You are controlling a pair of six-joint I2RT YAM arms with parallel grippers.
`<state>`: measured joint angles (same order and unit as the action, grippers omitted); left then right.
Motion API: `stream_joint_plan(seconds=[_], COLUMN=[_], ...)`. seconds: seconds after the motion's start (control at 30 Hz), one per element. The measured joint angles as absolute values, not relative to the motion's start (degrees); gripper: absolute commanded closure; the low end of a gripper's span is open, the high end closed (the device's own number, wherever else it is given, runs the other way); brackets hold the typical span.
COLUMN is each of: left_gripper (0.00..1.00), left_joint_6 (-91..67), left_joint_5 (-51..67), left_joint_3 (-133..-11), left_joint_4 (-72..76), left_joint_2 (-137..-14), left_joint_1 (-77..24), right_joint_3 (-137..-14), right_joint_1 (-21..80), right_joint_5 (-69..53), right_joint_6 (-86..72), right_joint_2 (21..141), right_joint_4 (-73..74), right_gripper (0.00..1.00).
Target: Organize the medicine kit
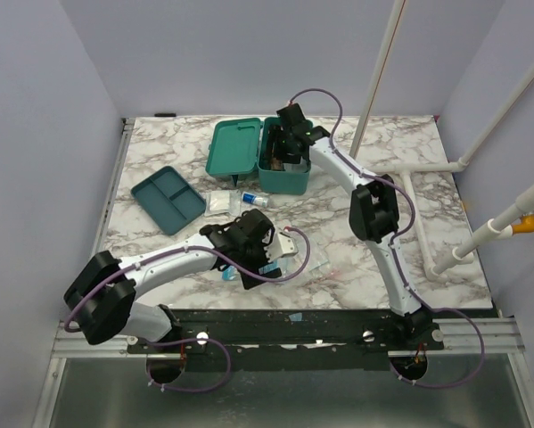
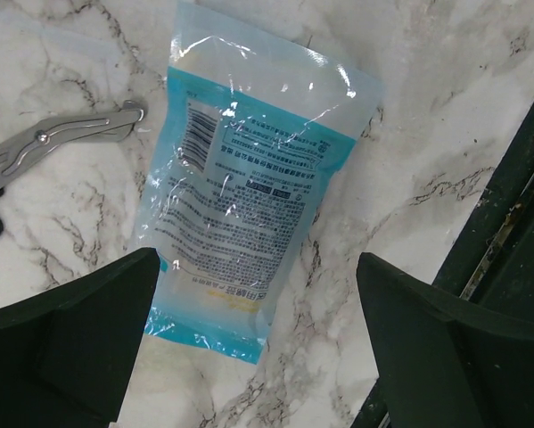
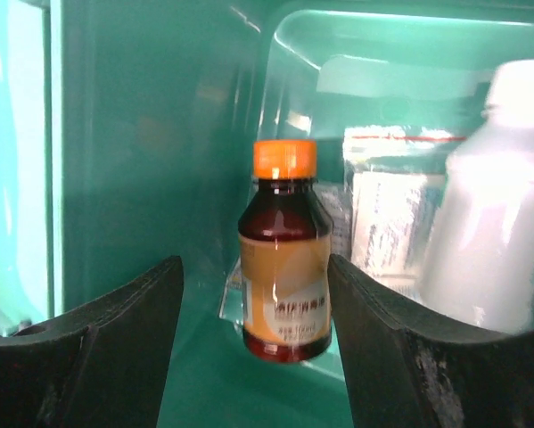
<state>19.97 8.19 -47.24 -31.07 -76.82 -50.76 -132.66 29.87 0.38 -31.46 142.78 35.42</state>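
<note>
Right tool [image 3: 253,267] open around upright brown bottle [image 3: 284,267] inside medicine kit [image 1: 283,181] (left tool [image 2: 258,263] open above blue pouch [image 2: 249,178]).

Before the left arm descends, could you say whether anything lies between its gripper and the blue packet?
Nothing visible: the blue packet lies uncovered below the open left gripper; a metal tool lies apart.

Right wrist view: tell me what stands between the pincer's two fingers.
A brown bottle, orange-capped, stands upright between the fingers of the open right pincer, inside the medicine kit. The right wrist view shows it.
</note>
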Motion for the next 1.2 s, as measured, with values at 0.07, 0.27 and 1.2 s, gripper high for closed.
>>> stream_joint_plan(seconds=[0.07,0.27,1.2], left_gripper=[0.09,0.17,1.00], left_joint_6=[20.4,22.0,21.8], left_joint_5=[9.1,10.7,10.6], left_joint_3=[-47.4,-48.9,-60.5], left_joint_4=[-31.1,-31.4,-34.8], left_joint_2=[-78.2,-83.0,-98.4], left_joint_1=[-50.8,-50.8,-50.8], right_joint_3=[-130.8,-118.3,-84.3], right_joint_1=[29.9,29.9,29.9], right_joint_5=[0.4,0.7,-3.4], right_joint_6=[-31.4,-30.6,-30.4], right_joint_2=[141.0,126.1,87.0], right_joint_4=[35.4,33.0,23.1], right_gripper=[0.31,0.31,0.32])
